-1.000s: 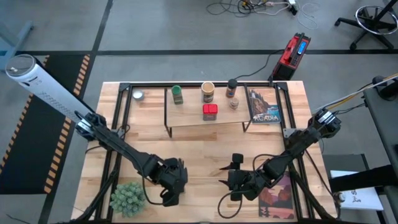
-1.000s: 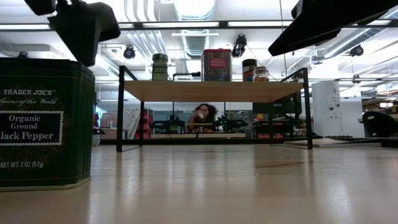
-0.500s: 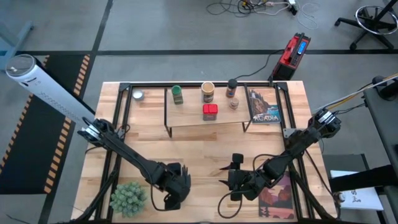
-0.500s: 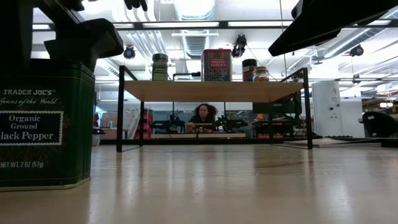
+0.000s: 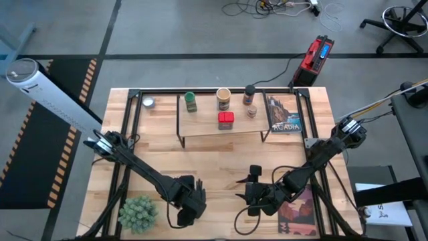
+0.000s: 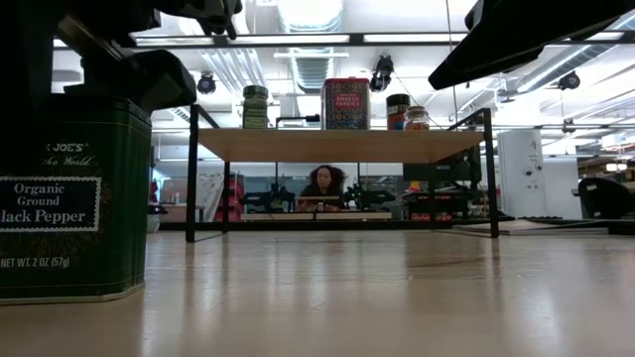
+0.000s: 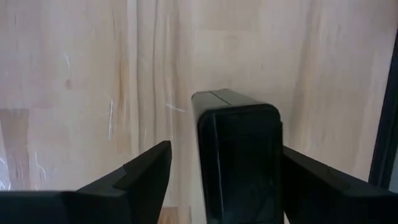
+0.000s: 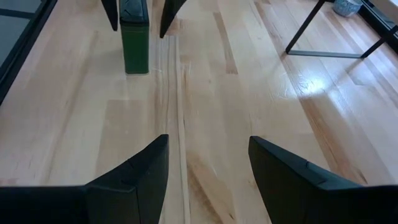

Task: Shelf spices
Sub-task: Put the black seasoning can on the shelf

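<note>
Green pepper tin [image 6: 69, 198] x1, shelf [image 5: 221, 117] spices x5

Wooden table [image 5: 221, 164] — shelf [image 5: 221, 130], pepper tin [image 6: 69, 198], plant ball [image 5: 137, 213].

A dark green square tin labelled organic ground black pepper [image 6: 67, 198] stood at the near left on the pale wooden surface [image 6: 397, 297], with the left pincer [image 6: 94, 64] down over its top. Farther back, the shelf of a pale board in a black metal frame [image 6: 337, 146] carried a green-lidded jar [image 6: 255, 106], a red square tin [image 6: 344, 103], a dark-lidded jar [image 6: 397, 111] and a small jar [image 6: 418, 118]. A person [image 6: 324, 188] sat in the room beyond.
</note>
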`<state>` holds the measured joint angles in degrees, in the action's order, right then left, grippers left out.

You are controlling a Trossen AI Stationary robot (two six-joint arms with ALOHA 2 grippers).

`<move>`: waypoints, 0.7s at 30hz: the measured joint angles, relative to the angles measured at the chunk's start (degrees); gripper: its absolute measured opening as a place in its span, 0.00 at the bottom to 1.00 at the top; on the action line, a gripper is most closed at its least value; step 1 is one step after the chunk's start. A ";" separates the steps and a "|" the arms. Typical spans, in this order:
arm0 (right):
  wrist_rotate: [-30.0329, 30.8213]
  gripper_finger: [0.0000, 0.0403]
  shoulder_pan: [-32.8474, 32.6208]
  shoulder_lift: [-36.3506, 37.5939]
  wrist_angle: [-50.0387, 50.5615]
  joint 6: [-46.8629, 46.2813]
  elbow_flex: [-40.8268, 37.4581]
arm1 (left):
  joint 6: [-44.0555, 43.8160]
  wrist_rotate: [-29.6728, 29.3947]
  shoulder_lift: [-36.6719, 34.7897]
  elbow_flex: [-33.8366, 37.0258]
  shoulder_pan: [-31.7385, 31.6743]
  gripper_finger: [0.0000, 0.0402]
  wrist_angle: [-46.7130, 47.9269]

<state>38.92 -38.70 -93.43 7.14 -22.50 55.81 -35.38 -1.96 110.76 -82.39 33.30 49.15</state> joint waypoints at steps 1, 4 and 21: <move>0.02 0.49 0.00 0.00 0.00 0.00 0.00 | 0.14 0.00 0.10 0.00 0.00 0.62 -0.12; 0.02 0.49 0.00 0.00 0.00 -0.02 0.00 | 0.40 0.00 0.50 0.00 0.00 0.60 -0.45; 0.02 0.49 0.00 0.00 0.00 -0.02 0.00 | 2.32 -0.37 0.46 0.00 -0.20 0.42 -2.85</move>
<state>38.94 -38.70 -93.43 7.14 -22.52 55.81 -33.06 -2.33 111.22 -82.39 33.10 46.30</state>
